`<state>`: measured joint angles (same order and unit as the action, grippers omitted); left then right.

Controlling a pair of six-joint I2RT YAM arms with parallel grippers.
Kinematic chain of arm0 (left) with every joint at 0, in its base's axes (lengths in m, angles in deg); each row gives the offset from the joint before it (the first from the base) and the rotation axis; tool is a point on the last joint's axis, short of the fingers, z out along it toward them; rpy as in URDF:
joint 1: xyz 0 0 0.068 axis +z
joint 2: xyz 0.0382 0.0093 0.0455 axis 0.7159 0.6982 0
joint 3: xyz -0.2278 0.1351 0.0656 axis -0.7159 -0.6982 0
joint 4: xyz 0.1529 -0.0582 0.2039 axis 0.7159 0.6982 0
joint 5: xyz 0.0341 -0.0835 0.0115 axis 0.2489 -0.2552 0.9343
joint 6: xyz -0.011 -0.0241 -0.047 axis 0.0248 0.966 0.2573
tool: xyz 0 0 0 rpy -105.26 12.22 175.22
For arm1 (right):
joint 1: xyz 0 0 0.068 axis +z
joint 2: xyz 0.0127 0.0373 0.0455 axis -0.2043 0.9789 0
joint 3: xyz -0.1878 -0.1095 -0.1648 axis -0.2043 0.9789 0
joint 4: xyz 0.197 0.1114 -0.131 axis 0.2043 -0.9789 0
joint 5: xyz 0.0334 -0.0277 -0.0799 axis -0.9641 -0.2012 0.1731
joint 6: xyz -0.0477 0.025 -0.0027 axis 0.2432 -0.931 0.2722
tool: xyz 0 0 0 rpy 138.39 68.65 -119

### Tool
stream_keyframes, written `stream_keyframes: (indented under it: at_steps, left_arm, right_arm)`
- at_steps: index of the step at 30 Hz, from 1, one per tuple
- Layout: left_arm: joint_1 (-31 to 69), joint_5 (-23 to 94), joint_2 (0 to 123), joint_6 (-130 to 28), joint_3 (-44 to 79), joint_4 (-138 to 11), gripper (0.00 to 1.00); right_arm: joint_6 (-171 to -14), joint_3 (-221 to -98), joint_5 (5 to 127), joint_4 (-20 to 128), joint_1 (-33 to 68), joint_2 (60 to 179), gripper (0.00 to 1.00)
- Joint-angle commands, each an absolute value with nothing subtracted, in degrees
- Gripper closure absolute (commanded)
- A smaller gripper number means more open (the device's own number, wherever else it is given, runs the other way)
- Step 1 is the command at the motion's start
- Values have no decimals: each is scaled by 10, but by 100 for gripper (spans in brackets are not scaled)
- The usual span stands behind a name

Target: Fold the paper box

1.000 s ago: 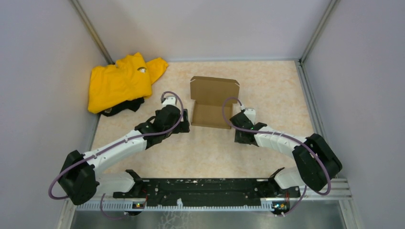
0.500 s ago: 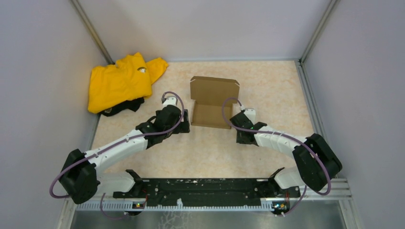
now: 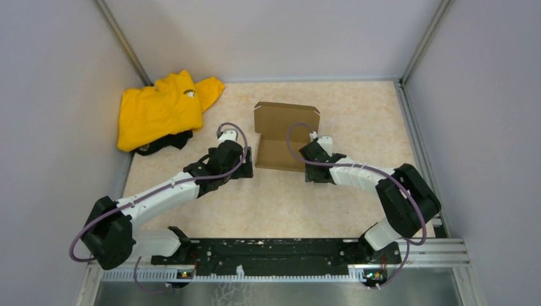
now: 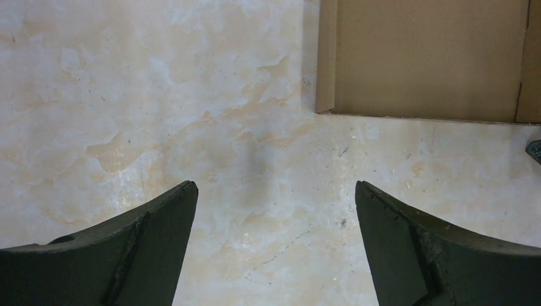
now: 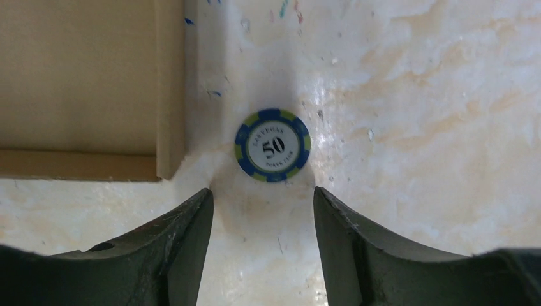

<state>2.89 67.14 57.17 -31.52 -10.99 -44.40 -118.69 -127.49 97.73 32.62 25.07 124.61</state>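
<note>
The paper box (image 3: 284,137) is plain brown cardboard in the middle of the table, its lid flap standing open at the back. My left gripper (image 3: 245,168) hovers just off its near left corner. In the left wrist view the box (image 4: 427,57) lies ahead and to the right of my left gripper (image 4: 274,188), which is open over bare table. My right gripper (image 3: 311,164) is at the near right corner. In the right wrist view the box (image 5: 83,83) lies ahead on the left, and my right gripper (image 5: 261,191) is open and holds nothing.
A blue and green poker chip (image 5: 272,145) marked 50 lies flat just ahead of the right fingertips, beside the box corner. A yellow garment (image 3: 163,108) sits on a dark item (image 3: 167,143) at the far left. Grey walls enclose the table.
My right arm has swung left and forward, closer to the box's near right corner, and its jaws have spread wider. The left arm has barely moved.
</note>
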Motion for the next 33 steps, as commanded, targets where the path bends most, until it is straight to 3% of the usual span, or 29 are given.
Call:
stream_keyframes:
  at_steps: [1, 15, 33]
  left_arm:
    - [36, 682, 575, -326, -91, -449, 1]
    - [42, 677, 582, -326, -91, -456, 1]
    - [43, 675, 587, -323, -96, -460, 1]
  right_arm:
    - [-1170, -1292, 981, 353, 239, 1276, 42]
    - [-1159, -1277, 942, 388, 197, 1291, 42]
    - [-1162, -1264, 931, 393, 192, 1290, 55]
